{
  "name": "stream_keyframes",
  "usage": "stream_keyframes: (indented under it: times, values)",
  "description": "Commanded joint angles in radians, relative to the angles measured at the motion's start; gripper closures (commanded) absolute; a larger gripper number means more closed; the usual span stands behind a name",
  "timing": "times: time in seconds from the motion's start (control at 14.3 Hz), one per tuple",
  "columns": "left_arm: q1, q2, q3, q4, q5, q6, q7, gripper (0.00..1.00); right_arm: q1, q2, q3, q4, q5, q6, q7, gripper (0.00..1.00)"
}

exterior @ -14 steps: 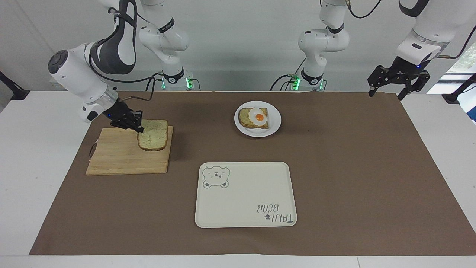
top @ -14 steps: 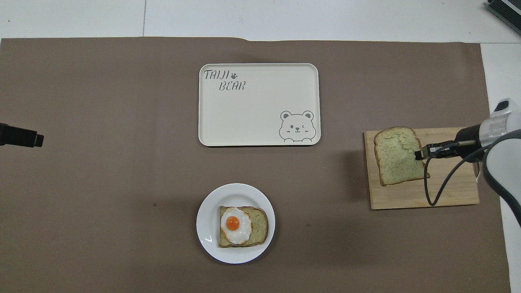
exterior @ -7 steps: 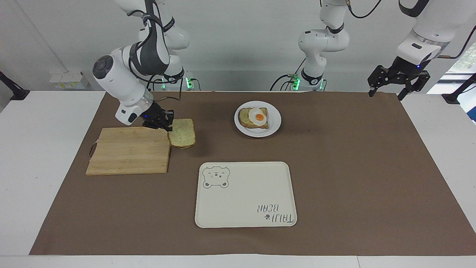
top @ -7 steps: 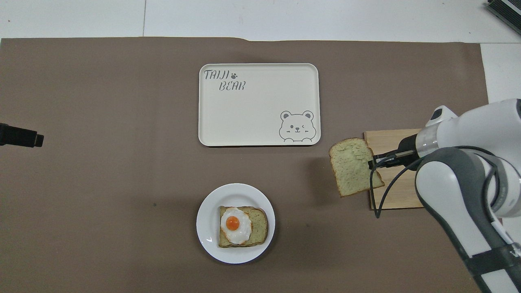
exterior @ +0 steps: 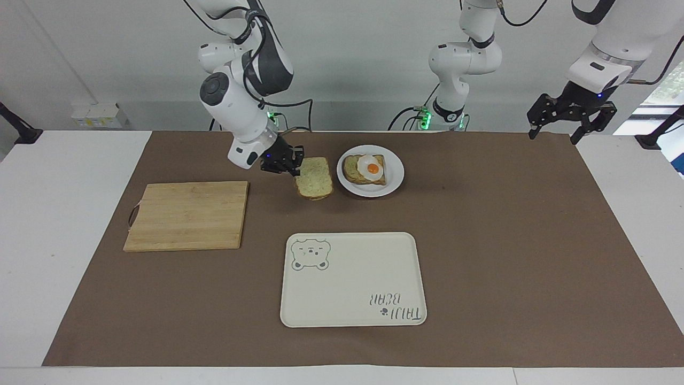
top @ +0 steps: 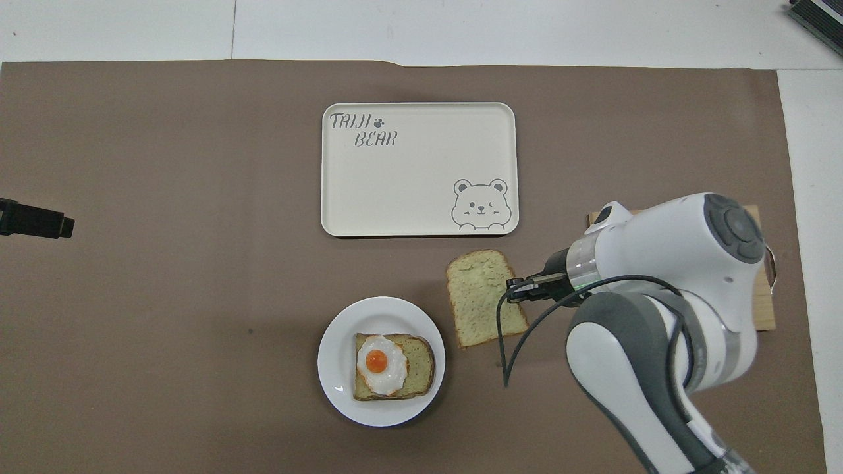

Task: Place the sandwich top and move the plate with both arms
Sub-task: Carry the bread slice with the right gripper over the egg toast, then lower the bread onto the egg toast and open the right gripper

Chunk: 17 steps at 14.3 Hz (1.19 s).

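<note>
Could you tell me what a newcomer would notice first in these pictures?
Most striking is the right gripper holding a plain bread slice in the air beside the white plate, where another slice carries a fried egg. The left gripper waits open over the left arm's end of the table.

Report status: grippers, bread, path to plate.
Right gripper shut on sandwich top, airborne beside plate. Left gripper open, waiting at table edge. Path unobstructed; egg slice uncovered.

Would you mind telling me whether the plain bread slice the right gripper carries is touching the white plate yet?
Apart. The overhead view shows a strip of brown mat between the bread slice, held by the right gripper, and the white plate.
</note>
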Motion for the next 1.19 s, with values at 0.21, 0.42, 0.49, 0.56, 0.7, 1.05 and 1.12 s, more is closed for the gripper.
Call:
stream_keyframes:
  times: [0.21,0.42,0.49,0.56,0.7,1.05,1.12]
  values:
    - [-0.014,-0.003,0.004,-0.010,-0.002,0.070,0.003,0.00,0.187,0.012,-0.003,-0.109,0.106,0.140,0.098,1.00]
    - [-0.013,-0.003,0.004,-0.010,-0.002,0.078,-0.003,0.00,0.280,0.039,-0.003,-0.151,0.150,0.263,0.167,1.00]
    - [-0.013,-0.004,0.004,-0.010,-0.002,0.073,-0.003,0.00,0.308,0.056,-0.003,-0.151,0.161,0.285,0.192,1.00]
    - [-0.014,-0.003,0.004,-0.010,-0.002,0.068,-0.004,0.00,0.345,0.076,-0.003,-0.152,0.169,0.318,0.207,1.00]
    - [-0.013,-0.004,0.005,-0.010,-0.002,0.067,-0.004,0.00,0.365,0.110,-0.003,-0.162,0.178,0.374,0.251,1.00]
    - [-0.005,-0.004,0.005,-0.010,-0.002,0.065,-0.006,0.00,0.283,0.078,-0.016,-0.099,0.168,0.278,0.325,0.00]
    - [-0.005,-0.004,0.005,-0.010,-0.002,0.065,-0.004,0.00,0.250,0.072,-0.017,-0.071,0.157,0.230,0.327,0.00]
